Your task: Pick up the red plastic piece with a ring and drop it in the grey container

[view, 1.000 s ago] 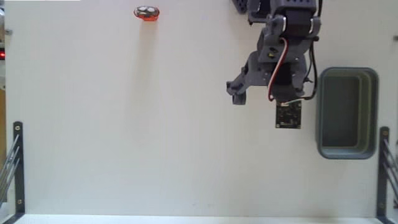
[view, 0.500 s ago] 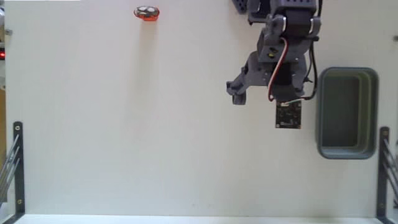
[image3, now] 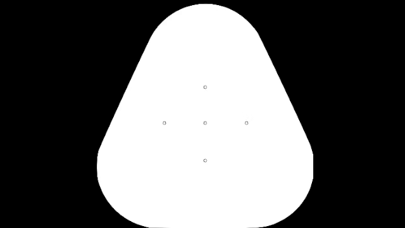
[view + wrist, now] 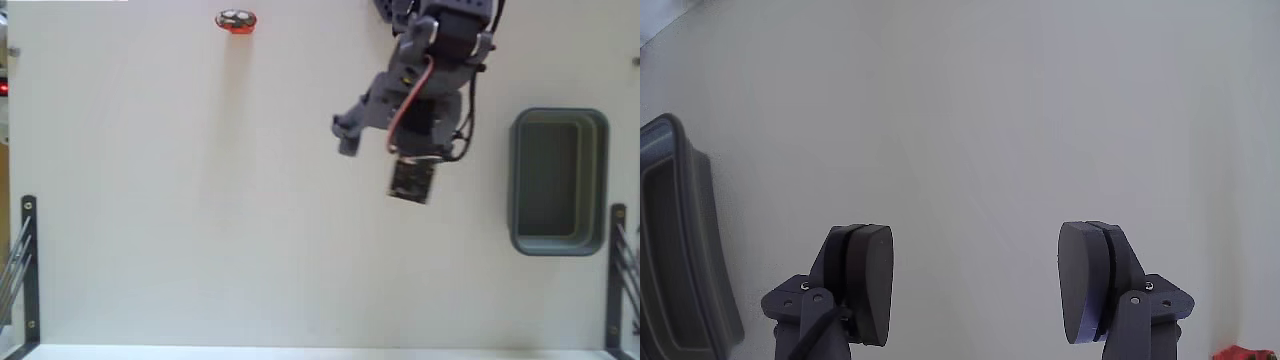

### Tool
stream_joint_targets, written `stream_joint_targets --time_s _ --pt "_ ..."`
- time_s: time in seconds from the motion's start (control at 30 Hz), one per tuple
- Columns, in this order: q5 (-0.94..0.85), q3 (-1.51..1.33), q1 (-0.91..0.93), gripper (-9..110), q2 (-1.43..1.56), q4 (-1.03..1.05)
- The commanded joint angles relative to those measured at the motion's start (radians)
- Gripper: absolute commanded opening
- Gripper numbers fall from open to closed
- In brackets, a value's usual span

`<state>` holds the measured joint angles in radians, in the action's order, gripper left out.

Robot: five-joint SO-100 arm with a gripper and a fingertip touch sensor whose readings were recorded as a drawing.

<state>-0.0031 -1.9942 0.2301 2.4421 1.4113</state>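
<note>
In the fixed view, my arm (image 4: 420, 90) hangs over the white table (image 4: 200, 220), with the red ringed piece (image 4: 237, 20) far off at the top edge and the grey container (image 4: 558, 180) at the right. In the wrist view, my pincer (image 4: 975, 282) stands wide apart and empty, the container's rim (image 4: 680, 250) at left; so small a piece at the table's edge could, I judge, get nudged off by a careless reach.

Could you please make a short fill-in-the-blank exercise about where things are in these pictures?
1. In the fixed view, the red plastic piece with a ring lies near the ____ edge.
2. The grey container holds ____.
3. In the wrist view, the gripper is ____.

Missing words: top; nothing; open
</note>
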Motion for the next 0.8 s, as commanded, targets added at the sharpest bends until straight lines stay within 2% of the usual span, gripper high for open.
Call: stream_joint_targets --time_s 0.0,0.77 --pt "0.003 -0.005 0.076 110 0.038 0.019" --pt "0.003 -0.005 0.507 110 0.038 0.019"
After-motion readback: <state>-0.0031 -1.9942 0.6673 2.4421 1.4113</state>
